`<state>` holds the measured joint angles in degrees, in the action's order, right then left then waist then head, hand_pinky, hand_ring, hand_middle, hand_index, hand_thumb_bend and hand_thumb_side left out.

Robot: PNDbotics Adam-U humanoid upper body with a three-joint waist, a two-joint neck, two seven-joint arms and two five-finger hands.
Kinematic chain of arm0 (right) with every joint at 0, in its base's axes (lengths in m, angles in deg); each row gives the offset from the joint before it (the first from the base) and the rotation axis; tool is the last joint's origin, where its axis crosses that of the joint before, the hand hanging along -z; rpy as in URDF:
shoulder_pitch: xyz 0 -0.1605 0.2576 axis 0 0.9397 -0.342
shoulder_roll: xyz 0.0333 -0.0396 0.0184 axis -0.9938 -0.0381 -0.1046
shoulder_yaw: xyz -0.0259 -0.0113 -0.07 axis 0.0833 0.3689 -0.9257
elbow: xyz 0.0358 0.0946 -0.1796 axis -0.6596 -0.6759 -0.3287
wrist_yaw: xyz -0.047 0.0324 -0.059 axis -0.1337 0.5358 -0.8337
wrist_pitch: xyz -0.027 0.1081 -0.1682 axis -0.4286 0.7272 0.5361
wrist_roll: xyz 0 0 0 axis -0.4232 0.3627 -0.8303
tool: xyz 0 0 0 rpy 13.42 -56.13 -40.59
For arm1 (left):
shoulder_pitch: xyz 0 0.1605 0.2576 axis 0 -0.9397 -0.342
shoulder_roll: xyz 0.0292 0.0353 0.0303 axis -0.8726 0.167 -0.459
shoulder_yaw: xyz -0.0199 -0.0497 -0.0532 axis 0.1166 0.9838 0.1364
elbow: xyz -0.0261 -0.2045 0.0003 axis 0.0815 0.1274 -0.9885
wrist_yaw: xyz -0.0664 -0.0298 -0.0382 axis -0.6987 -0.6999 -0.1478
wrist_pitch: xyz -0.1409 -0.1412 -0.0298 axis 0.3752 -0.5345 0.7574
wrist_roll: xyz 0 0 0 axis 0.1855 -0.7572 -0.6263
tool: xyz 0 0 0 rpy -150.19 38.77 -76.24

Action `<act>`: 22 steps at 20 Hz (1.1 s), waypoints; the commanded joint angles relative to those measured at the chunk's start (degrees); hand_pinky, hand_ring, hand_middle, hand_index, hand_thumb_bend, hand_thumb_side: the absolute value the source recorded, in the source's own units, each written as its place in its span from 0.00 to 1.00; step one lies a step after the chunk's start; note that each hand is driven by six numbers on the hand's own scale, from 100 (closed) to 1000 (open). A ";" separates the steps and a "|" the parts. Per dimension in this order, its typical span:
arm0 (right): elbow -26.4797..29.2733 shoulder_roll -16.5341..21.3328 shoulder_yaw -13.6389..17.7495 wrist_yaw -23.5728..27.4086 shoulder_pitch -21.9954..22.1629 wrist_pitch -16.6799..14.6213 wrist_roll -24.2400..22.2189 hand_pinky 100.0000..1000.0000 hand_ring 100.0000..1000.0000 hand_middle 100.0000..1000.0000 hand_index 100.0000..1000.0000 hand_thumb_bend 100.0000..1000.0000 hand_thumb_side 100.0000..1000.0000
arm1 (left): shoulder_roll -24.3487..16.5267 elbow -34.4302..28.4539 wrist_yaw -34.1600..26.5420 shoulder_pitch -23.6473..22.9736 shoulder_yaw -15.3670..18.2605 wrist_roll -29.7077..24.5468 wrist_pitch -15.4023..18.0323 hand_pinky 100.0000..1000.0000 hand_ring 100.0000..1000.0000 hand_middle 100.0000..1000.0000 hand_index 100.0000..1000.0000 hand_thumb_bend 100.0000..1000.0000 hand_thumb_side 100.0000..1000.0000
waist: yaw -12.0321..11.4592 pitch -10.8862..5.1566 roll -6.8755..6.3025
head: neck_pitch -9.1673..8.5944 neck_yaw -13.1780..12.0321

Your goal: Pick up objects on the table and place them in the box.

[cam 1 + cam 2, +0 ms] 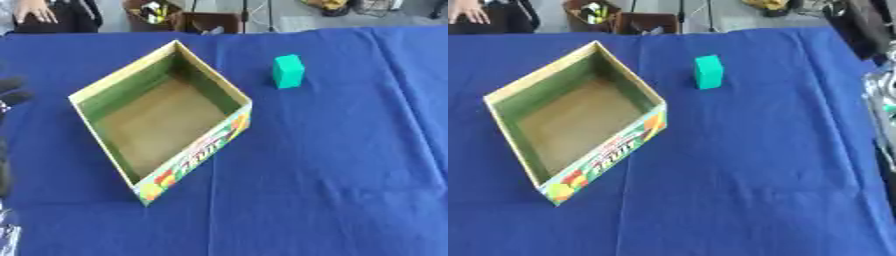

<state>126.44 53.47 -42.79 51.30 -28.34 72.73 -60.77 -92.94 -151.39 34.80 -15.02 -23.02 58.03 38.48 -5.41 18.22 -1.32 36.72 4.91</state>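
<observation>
An open cardboard box lies askew at the left middle of the blue table. It has green inner walls, a brown floor and a fruit print on its near side, and nothing lies in it. A teal block stands upright on the cloth to the box's right, a little apart from its far corner. My left hand is a dark blurred shape at the left edge, left of the box. My right hand shows only as a black and silver shape at the right edge, well away from the block.
The blue cloth covers the whole table and lies bare in front of and to the right of the box. Beyond the far edge stand brown boxes and stands on the floor.
</observation>
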 commanded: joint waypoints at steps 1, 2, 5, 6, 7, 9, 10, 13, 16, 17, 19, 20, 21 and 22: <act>-2.24 3.24 -0.66 -1.61 -3.03 -0.95 -2.62 0.83 0.74 0.69 0.85 0.19 0.97 | -1.05 -1.00 -0.15 0.28 -0.33 -0.16 0.02 0.64 0.65 0.69 0.84 0.00 1.00 | -0.20 -1.20 -0.08 | 0.23 0.30; -3.36 3.74 -1.04 -1.97 -4.05 -1.32 -3.67 0.83 0.75 0.70 0.85 0.23 0.98 | -1.06 -1.00 -0.17 0.25 -0.38 -0.22 0.00 0.64 0.65 0.69 0.84 0.00 1.00 | -0.29 -1.18 -0.11 | 0.24 0.37; -6.79 4.90 -1.99 -2.89 -6.73 -2.59 -6.72 0.84 0.77 0.72 0.86 0.28 0.99 | -1.08 -1.00 -0.23 0.20 -0.45 -0.33 -0.03 0.64 0.65 0.69 0.84 0.00 1.00 | -0.49 -1.08 -0.18 | 0.15 0.50; -7.88 5.58 -2.38 -3.22 -7.48 -3.16 -7.84 0.84 0.77 0.72 0.87 0.30 0.99 | -1.10 -1.00 -0.24 0.19 -0.50 -0.38 -0.04 0.64 0.65 0.69 0.84 0.00 1.00 | -0.60 -0.98 -0.18 | 0.05 0.52; -8.92 6.47 -2.70 -3.47 -8.17 -3.81 -8.94 0.84 0.77 0.72 0.87 0.32 1.00 | -1.11 -1.00 -0.25 0.20 -0.54 -0.43 -0.04 0.64 0.65 0.69 0.84 0.00 1.00 | -0.73 -0.86 -0.18 | -0.08 0.55; -10.79 8.22 -3.14 -3.80 -9.35 -5.30 -10.91 0.84 0.78 0.73 0.87 0.37 1.00 | -1.12 -1.00 -0.28 0.24 -0.62 -0.52 -0.06 0.64 0.65 0.69 0.84 0.00 1.00 | -0.95 -0.62 -0.14 | -0.31 0.68; -11.70 9.02 -3.34 -3.96 -9.96 -6.13 -11.85 0.84 0.78 0.74 0.87 0.40 1.00 | -1.12 -1.00 -0.30 0.27 -0.68 -0.59 -0.07 0.64 0.65 0.69 0.84 0.00 1.00 | -1.04 -0.49 -0.13 | -0.43 0.75; -14.38 10.94 -3.82 -4.64 -11.80 -8.55 -14.44 0.84 0.79 0.75 0.85 0.45 1.00 | -1.19 -1.00 -0.35 0.31 -0.81 -0.76 -0.11 0.64 0.65 0.69 0.84 0.00 1.00 | -1.23 -0.13 -0.14 | -0.70 0.96; -17.98 11.56 -4.37 -5.80 -14.29 -10.51 -17.35 0.85 0.80 0.76 0.85 0.49 1.00 | -1.22 -1.00 -0.42 0.39 -0.95 -0.92 -0.15 0.64 0.65 0.69 0.84 0.00 1.00 | -1.46 0.09 -0.05 | -0.90 1.33; -19.29 11.60 -4.67 -6.32 -15.16 -11.17 -18.39 0.85 0.81 0.76 0.86 0.51 1.00 | -1.20 -1.00 -0.44 0.40 -0.98 -0.97 -0.17 0.64 0.65 0.69 0.84 0.00 1.00 | -1.56 0.13 0.00 | -0.94 1.41; -22.17 11.63 -5.46 -7.96 -17.07 -12.95 -20.96 0.85 0.82 0.78 0.89 0.54 0.97 | -1.20 -1.00 -0.47 0.41 -1.03 -1.05 -0.20 0.64 0.65 0.70 0.84 0.00 1.00 | -1.80 0.15 0.14 | -0.78 1.52; -23.73 11.49 -5.82 -8.78 -18.06 -13.98 -22.35 0.85 0.82 0.78 0.90 0.55 0.96 | -1.23 -1.00 -0.48 0.39 -1.05 -1.07 -0.23 0.64 0.65 0.70 0.84 0.00 1.00 | -1.92 0.10 0.21 | -0.55 1.58; -25.30 11.27 -6.06 -9.46 -18.94 -14.98 -23.69 0.86 0.83 0.79 0.91 0.44 0.89 | -1.25 -1.00 -0.50 0.38 -1.05 -1.07 -0.24 0.64 0.65 0.69 0.84 0.00 1.00 | -1.99 0.06 0.27 | -0.35 1.67; -27.06 10.97 -6.27 -10.07 -19.88 -15.90 -25.14 0.86 0.83 0.81 0.91 0.57 0.92 | -1.27 -1.00 -0.52 0.37 -1.08 -1.08 -0.27 0.64 0.65 0.69 0.84 0.00 1.00 | -2.08 -0.02 0.34 | -0.11 1.85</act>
<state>100.74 63.12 -49.14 42.37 -46.91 57.91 -84.38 -92.94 -151.39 34.36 -15.08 -23.93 57.14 38.13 -7.49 19.40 -1.06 36.46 6.57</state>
